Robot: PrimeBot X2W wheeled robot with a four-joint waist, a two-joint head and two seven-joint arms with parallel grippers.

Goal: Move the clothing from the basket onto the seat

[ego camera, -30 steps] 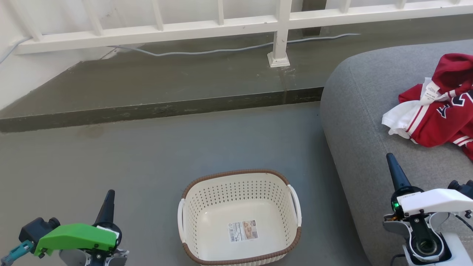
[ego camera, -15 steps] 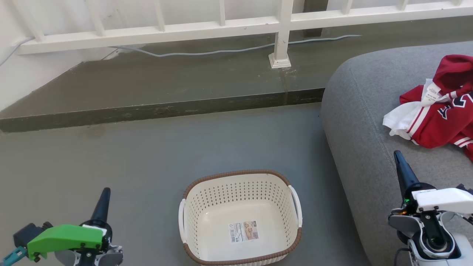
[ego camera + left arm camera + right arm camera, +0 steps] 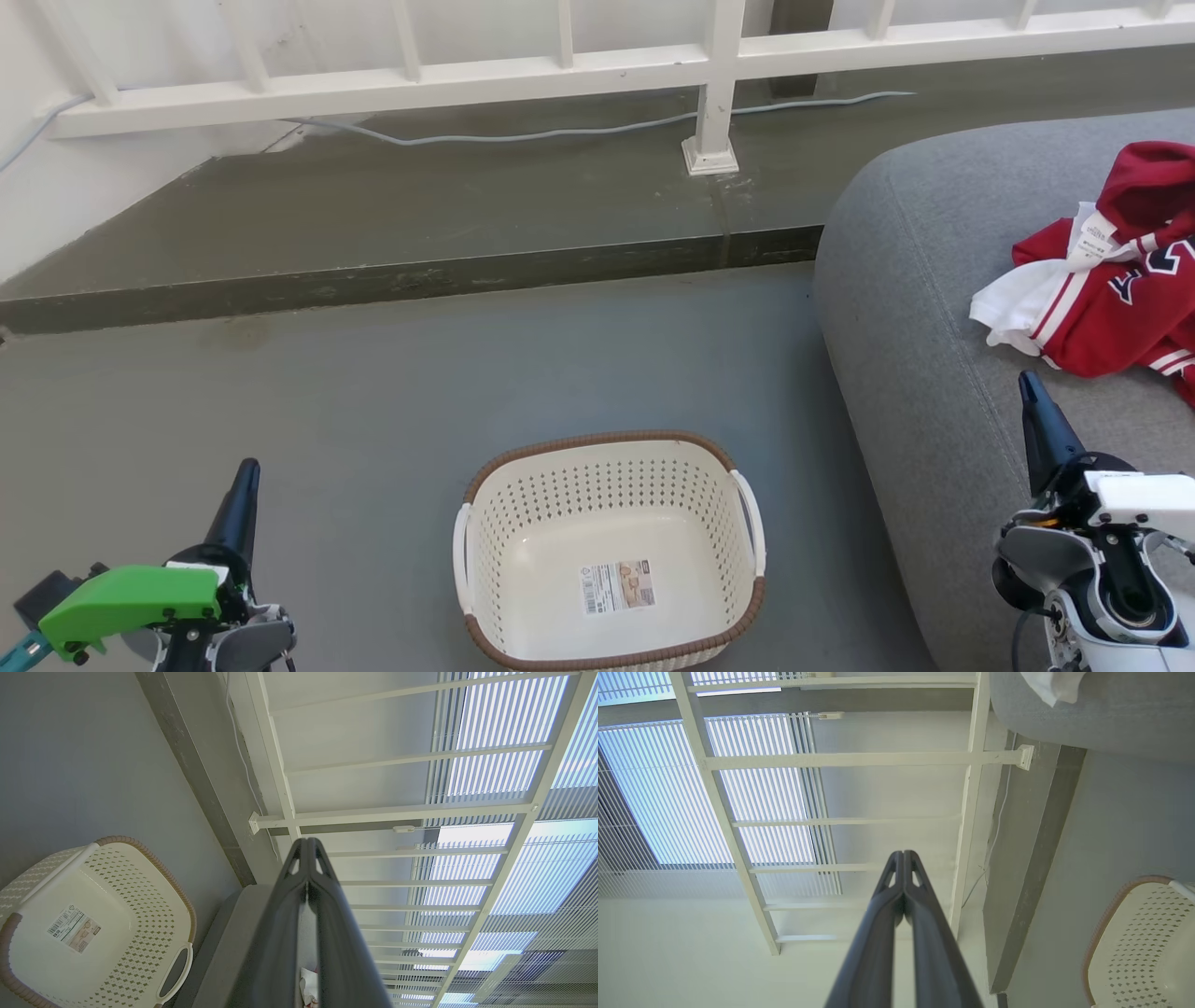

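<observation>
Head view, read left to right.

1. Left tool (image 3: 246, 467): one, at 7 o'clock, above the floor (image 3: 373, 392), fingers pointing toward 12 o'clock. In the left wrist view this tool (image 3: 307, 842) is narrow, with its two fingers pressed together tip to tip and gripping nothing.

2. Basket (image 3: 597, 485): one, at 6 o'clock, upright on the floor and well apart from both tools. It has two white handles (image 3: 457, 551), one on each side. One label (image 3: 613, 585) lies flat on its bottom.

3. Seat (image 3: 915, 308): one, from 2 to 4 o'clock, near the basket but apart from it.

4. Clothing (image 3: 1111, 299): on the seat at 3 o'clock, cut off by the picture's right edge. It consists of one red jersey (image 3: 1120, 322) and one white cloth (image 3: 1013, 303). The cloth touches the jersey's 9 o'clock side.

5. Right tool (image 3: 1027, 380): one, at 4 o'clock, over the seat at the clothing's 6 o'clock side, apart from it. In the right wrist view this tool (image 3: 903, 854) is also narrow, fingers together, gripping nothing.

6. Background, at 12 o'clock: one white railing (image 3: 467, 79) and one cable (image 3: 523, 135).
</observation>
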